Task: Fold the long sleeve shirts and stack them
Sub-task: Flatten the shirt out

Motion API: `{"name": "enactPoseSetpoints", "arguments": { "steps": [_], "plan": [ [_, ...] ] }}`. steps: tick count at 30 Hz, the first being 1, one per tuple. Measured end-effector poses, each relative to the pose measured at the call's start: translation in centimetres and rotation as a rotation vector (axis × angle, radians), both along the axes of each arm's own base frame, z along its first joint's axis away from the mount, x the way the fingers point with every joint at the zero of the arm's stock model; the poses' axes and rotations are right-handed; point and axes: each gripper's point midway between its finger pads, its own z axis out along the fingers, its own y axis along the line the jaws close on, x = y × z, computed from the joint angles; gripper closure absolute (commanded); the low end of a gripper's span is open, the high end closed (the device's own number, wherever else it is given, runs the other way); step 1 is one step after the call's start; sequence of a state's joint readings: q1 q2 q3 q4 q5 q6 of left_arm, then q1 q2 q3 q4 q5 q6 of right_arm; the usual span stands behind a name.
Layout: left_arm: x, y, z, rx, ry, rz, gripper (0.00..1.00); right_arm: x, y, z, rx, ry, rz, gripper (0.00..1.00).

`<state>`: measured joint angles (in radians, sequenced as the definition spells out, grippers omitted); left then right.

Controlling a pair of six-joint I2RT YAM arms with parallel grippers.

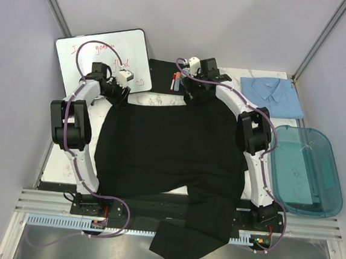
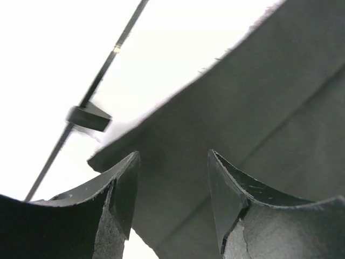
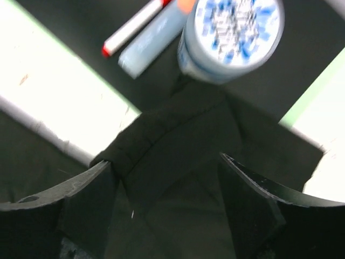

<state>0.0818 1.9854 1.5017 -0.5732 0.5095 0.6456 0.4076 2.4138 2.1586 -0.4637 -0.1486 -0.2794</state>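
Black shirt lies spread across the middle of the overhead frame, one sleeve trailing off the table's lower edge. The light blue shirt rests at upper right, apparently already folded, just above a teal bin. The left gripper and right gripper sit at the black garment's upper corners.

From the left wrist, the left gripper shows its jaws apart, clamping nothing. The black shirt runs as a diagonal edge just beyond them.

From the right wrist, the right gripper also stands parted over a bunched ridge of black shirt. A marker lies on the black mat at the top of the frame.

The cloth looks light, limp and quick to crease. Pinching both upper corners along the thicker seams should keep it from sagging unevenly.
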Motion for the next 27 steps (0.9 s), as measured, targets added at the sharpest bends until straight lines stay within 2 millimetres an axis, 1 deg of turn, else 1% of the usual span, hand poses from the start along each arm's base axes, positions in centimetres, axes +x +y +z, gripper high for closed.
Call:
{"name": "enactPoseSetpoints", "arguments": {
  "steps": [1, 3, 5, 7, 8, 9, 11, 13, 15, 16, 18, 22, 23, 27],
  "plan": [
    [0.3, 0.2, -0.2, 0.009, -0.001, 0.000, 0.43, -0.5, -0.4, -0.2, 0.007, 0.022, 0.001, 0.19],
    [0.7, 0.5, -0.4, 0.025, -0.004, 0.000, 0.43, -1.7, -1.8, -0.3, 0.023, 0.077, -0.009, 0.19],
    [1.0, 0.9, -0.6, 0.047, -0.010, -0.001, 0.44, -2.0, -4.0, 0.6, 0.051, 0.102, -0.037, 0.20],
    [1.1, 1.2, -0.6, 0.064, -0.015, -0.005, 0.44, -1.7, -6.9, 2.4, 0.072, 0.095, -0.086, 0.23],
    [1.2, 1.3, -0.6, 0.075, -0.018, -0.006, 0.45, -1.7, -7.4, 3.2, 0.079, 0.084, -0.096, 0.26],
    [1.4, 1.5, -0.6, 0.084, -0.023, -0.008, 0.45, -1.1, -9.9, 4.2, 0.087, 0.069, -0.138, 0.28],
    [1.9, 1.7, -0.7, 0.100, -0.033, -0.012, 0.46, -0.5, -12.4, 5.4, 0.099, 0.050, -0.186, 0.31],
    [2.1, 2.0, -0.8, 0.117, -0.036, -0.016, 0.46, 0.0, -14.9, 5.5, 0.108, 0.054, -0.237, 0.31],
    [2.1, 2.2, -1.1, 0.126, -0.034, -0.019, 0.46, 0.2, -16.4, 4.5, 0.113, 0.084, -0.272, 0.32],
    [2.1, 2.2, -1.1, 0.131, -0.034, -0.019, 0.46, 0.3, -16.8, 3.8, 0.115, 0.102, -0.283, 0.32],
    [2.1, 2.5, -1.1, 0.145, -0.035, -0.019, 0.46, 0.3, -17.0, 2.2, 0.116, 0.142, -0.292, 0.32],
    [2.2, 2.7, -1.2, 0.159, -0.037, -0.019, 0.45, -0.4, -16.2, -1.5, 0.120, 0.238, -0.290, 0.32],
    [2.2, 2.8, -1.2, 0.162, -0.037, -0.018, 0.45, -0.5, -16.1, -2.3, 0.123, 0.256, -0.291, 0.34],
    [2.2, 3.0, -1.3, 0.176, -0.034, -0.014, 0.45, -0.8, -15.5, -4.5, 0.126, 0.306, -0.295, 0.36]
  ]
}}
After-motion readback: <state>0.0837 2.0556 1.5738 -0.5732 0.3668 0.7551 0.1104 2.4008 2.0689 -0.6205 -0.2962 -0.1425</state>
